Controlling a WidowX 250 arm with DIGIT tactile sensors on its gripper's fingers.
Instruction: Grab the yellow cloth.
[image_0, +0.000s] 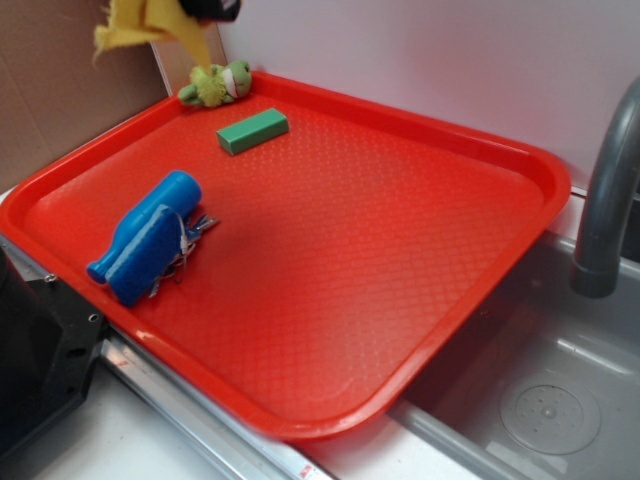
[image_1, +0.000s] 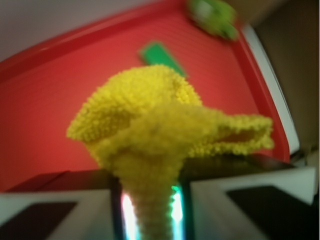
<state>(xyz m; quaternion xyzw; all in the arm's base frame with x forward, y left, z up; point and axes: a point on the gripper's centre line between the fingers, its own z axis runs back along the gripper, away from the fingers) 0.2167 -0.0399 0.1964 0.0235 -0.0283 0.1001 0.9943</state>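
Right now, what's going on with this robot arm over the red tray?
The gripper has the yellow cloth pinched between its fingers and holds it in the air above the far left corner of the red tray. On the tray lie a green plush frog, a green block and a blue bottle on its side. A grey faucet stands over the sink at right.

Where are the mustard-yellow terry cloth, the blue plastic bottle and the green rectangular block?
Mustard-yellow terry cloth (image_1: 150, 125), wrist view: its bunched middle.
Blue plastic bottle (image_0: 150, 237), exterior view: mid-body.
Green rectangular block (image_0: 252, 130), exterior view: its top face.
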